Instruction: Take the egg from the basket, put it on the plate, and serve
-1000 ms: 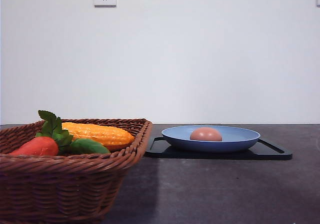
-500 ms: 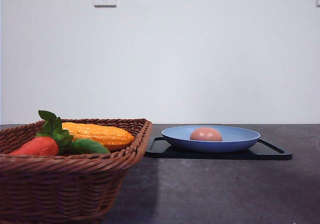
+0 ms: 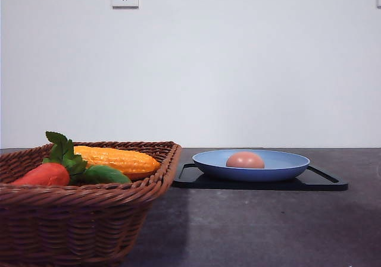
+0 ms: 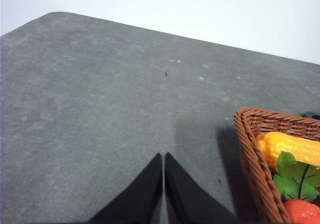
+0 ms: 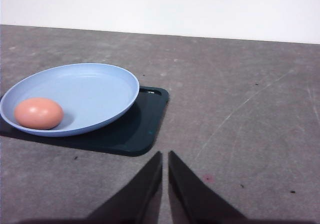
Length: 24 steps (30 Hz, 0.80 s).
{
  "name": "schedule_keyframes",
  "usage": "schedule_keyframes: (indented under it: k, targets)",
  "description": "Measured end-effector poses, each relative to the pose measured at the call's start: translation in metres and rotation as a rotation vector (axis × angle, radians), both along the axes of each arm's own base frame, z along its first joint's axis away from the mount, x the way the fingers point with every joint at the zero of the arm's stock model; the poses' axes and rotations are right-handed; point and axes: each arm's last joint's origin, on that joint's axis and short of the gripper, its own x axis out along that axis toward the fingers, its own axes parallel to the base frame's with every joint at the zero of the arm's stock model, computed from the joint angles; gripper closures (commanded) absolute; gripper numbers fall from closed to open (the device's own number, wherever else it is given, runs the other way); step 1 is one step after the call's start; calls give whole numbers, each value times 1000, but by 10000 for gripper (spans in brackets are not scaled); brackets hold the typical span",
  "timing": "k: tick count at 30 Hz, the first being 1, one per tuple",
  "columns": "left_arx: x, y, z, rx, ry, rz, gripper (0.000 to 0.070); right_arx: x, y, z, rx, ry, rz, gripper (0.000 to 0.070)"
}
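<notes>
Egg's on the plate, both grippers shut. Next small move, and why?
Probably open the right gripper and ease it toward the black tray. The egg already lies in the plate, which sits on that tray, so only serving remains.

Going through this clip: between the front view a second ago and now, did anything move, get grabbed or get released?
Nothing visibly changed. The egg lies in the blue plate on the black tray, as before, and the basket with its corn and red vegetable is where it was.
</notes>
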Motion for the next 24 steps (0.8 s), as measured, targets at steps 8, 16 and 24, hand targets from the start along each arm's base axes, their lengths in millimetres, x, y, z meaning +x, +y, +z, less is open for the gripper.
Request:
schedule_keyframes:
  k: [8, 16, 24]
  targets:
    - [0, 0, 0, 0, 0, 0, 700, 0, 0, 0, 0, 0, 0, 700]
    - [0, 0, 0, 0, 0, 0, 700, 0, 0, 0, 0, 0, 0, 700]
    - [0, 0, 0, 0, 0, 0, 700, 0, 0, 0, 0, 0, 0, 700]
